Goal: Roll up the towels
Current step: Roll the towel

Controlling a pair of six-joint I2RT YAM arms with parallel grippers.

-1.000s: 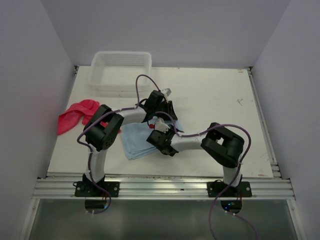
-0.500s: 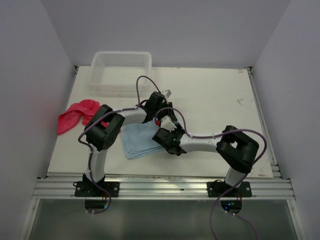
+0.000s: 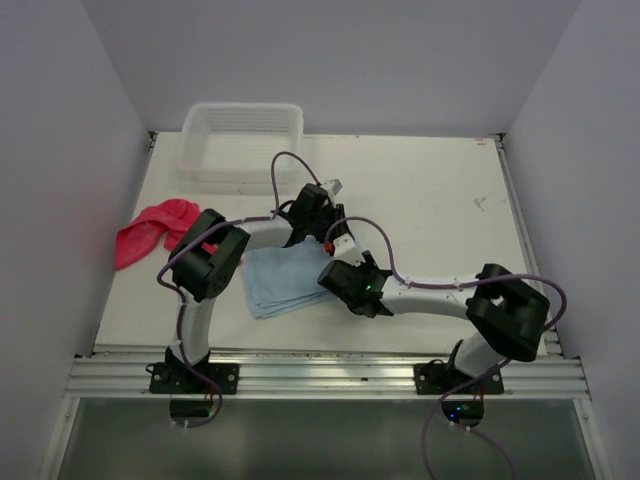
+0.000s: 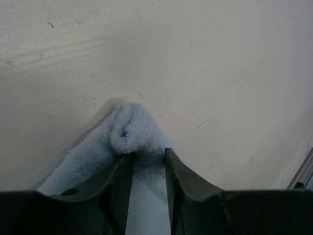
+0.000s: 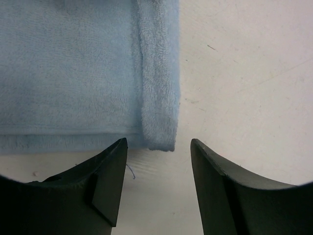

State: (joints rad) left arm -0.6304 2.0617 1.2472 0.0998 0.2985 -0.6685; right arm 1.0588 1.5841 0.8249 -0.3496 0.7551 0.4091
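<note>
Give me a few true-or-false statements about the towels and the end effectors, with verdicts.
1. The left end effector pinches a corner of the blue towel. True.
2. The right end effector is clamped on that towel. False: it is open, above the towel's near corner.
3. The red towel lies inside the plastic bin. False: it lies on the table near its left edge, apart from the bin.
4. The bin stands at the table's far left corner. True.
</note>
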